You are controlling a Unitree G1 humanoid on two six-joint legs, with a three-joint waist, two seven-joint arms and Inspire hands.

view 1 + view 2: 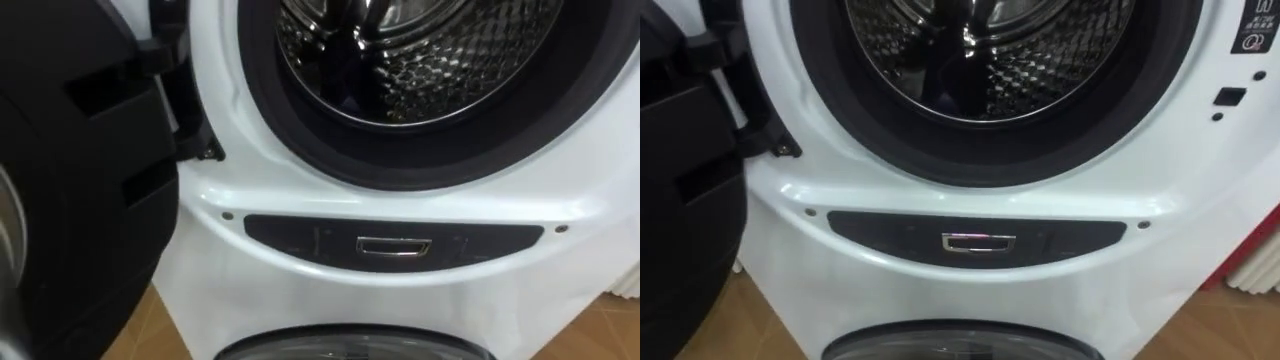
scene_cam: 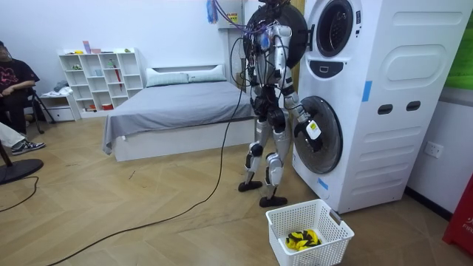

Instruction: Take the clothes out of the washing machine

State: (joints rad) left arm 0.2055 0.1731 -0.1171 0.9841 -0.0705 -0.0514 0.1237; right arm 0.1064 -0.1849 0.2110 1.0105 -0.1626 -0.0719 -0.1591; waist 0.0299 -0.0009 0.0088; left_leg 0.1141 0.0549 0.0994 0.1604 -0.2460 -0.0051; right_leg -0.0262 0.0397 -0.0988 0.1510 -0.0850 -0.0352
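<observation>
— Room view: robot stood facing the stacked white washing machine [image 2: 399,111]. Yellow-and-black clothes [image 2: 303,238] lay crumpled in a white lattice laundry basket [image 2: 329,222].
— Hands?
— Right hand [image 2: 301,117] hung beside the lower round door [image 2: 325,144]; its finger state could not be told.
— Drum?
— Dimpled steel drum [image 1: 440,60], smooth dark rubber gasket [image 1: 300,130].

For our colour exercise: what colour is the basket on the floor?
The basket is white, best seen in the room view.

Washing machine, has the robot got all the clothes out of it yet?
Done: the door is open and a yellow and black piece lies in the white basket on the floor. In hand: the robot stands facing the drum. Left: the drum's visible part shows no clothes; deeper in, I cannot tell.
</observation>
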